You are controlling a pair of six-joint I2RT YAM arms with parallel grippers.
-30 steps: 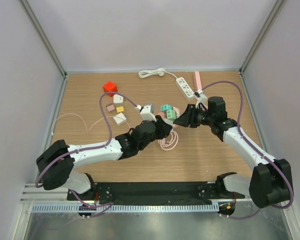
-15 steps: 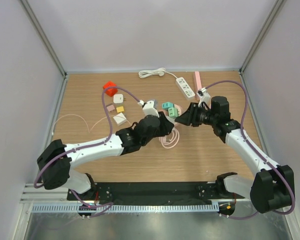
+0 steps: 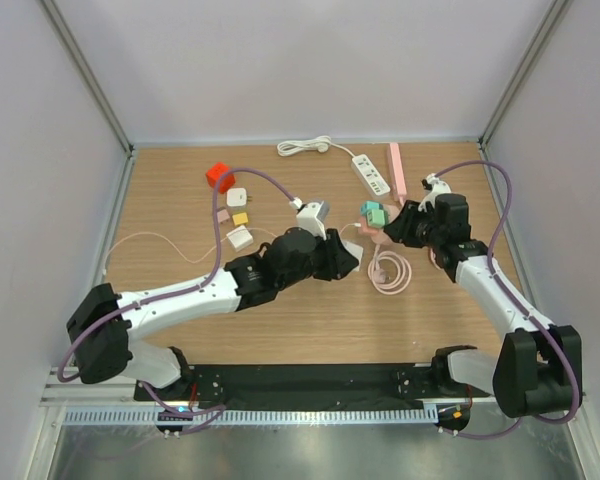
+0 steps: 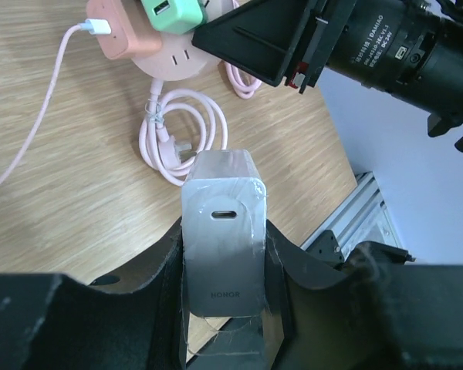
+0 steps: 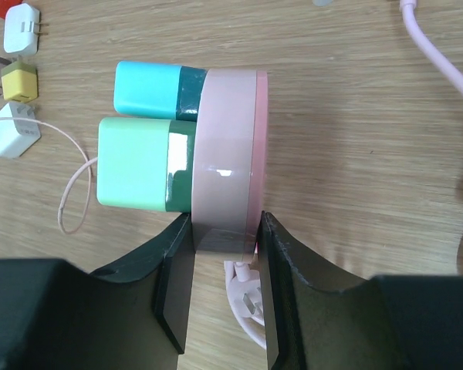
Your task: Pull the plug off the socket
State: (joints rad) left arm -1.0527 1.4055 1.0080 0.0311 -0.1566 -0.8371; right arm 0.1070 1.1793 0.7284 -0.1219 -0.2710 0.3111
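A grey plug [image 4: 222,202] with a port in its end face sits clamped between my left gripper's [image 4: 222,235] fingers, held clear of the socket. In the top view this left gripper [image 3: 348,254] is just left of the round pink socket [image 3: 374,232]. My right gripper [image 5: 224,243] is shut on the socket's [image 5: 228,154] rim. A green plug [image 5: 135,163] and a teal plug [image 5: 150,89] stick in its face. The left wrist view shows the socket [image 4: 166,58] up left, with a salmon plug [image 4: 112,31] and a pink lead in it.
The socket's pink cable coil [image 3: 390,272] lies on the wood below my right gripper [image 3: 398,225]. A white power strip [image 3: 371,173] and pink strip [image 3: 395,168] lie at the back. Loose adapters [image 3: 238,215] and a red cube [image 3: 219,176] are at back left.
The grippers met at the socket a second ago. Since then the right gripper carried the socket and its coil to the right, and the grey plug stayed in the left gripper, apart from it.
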